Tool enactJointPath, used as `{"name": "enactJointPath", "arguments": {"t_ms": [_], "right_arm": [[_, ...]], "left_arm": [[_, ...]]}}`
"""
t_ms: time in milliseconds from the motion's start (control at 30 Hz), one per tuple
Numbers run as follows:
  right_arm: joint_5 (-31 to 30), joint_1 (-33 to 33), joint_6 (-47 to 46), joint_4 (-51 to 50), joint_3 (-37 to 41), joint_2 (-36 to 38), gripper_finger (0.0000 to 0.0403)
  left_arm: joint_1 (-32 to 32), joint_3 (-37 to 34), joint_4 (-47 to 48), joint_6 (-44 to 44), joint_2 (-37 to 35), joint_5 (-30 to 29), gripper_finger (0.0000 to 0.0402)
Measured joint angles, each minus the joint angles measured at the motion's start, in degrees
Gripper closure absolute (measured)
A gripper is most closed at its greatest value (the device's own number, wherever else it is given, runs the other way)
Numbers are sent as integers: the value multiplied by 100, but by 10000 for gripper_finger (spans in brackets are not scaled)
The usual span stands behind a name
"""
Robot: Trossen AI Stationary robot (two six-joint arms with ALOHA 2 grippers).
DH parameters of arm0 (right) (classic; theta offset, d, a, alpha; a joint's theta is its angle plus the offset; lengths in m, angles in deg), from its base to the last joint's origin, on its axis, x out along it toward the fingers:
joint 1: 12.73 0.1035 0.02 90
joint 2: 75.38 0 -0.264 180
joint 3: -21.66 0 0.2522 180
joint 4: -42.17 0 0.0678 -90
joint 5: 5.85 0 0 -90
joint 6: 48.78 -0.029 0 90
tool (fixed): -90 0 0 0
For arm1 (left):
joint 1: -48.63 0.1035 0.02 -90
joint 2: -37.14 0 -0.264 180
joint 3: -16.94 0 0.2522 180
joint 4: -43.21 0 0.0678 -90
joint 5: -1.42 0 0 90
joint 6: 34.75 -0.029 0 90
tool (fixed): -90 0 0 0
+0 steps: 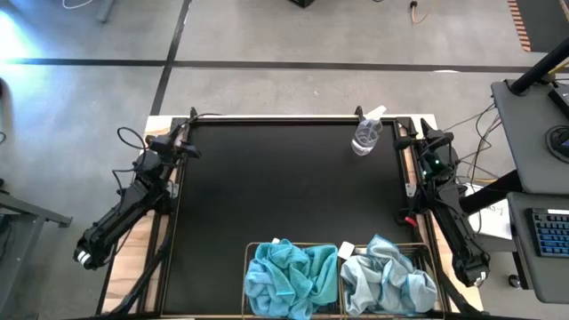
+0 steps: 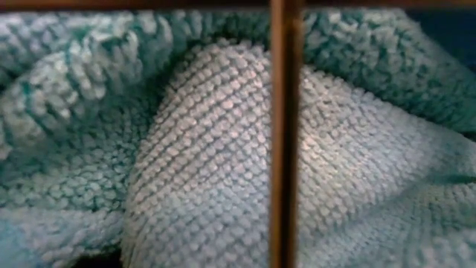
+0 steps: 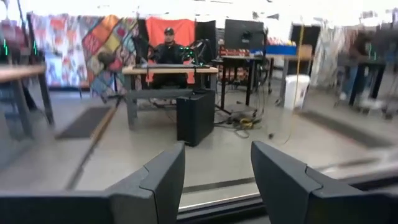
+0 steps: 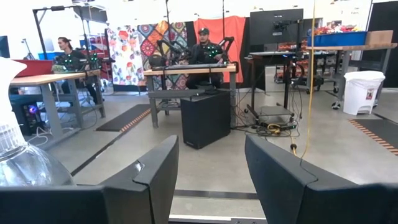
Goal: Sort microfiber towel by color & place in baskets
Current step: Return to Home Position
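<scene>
Sorting looks done. Turquoise towels (image 1: 289, 276) fill the left basket (image 1: 246, 260), pale towels (image 1: 387, 277) the right basket (image 1: 434, 263), at the bench (image 1: 284, 187) front edge. Left tool (image 1: 185, 148) and right tool (image 1: 416, 140) sit at the far corners, fingers spread, empty. Homing step; next, just settle.

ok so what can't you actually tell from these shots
Towel count per basket: in the high view the turquoise towels and pale towels lie heaped in the baskets, folds hiding whatever is beneath.
Low view: a towel and a basket wire fill it, hiding everything behind.
Spray bottle: mostly cut off by the right wrist view's edge.
</scene>
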Motion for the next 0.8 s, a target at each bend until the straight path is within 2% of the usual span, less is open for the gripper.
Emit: {"name": "enactJointPath", "arguments": {"t_ms": [167, 267, 800], "right_arm": [[-1, 0, 0, 0, -1, 0, 223], [-2, 0, 1, 0, -2, 0, 223], [-2, 0, 0, 0, -2, 0, 223]], "left_arm": [[0, 0, 20, -1047, 0, 180, 233], [-4, 0, 24, -1383, 0, 235, 233], [-4, -4, 27, -1433, 0, 238, 233]]}}
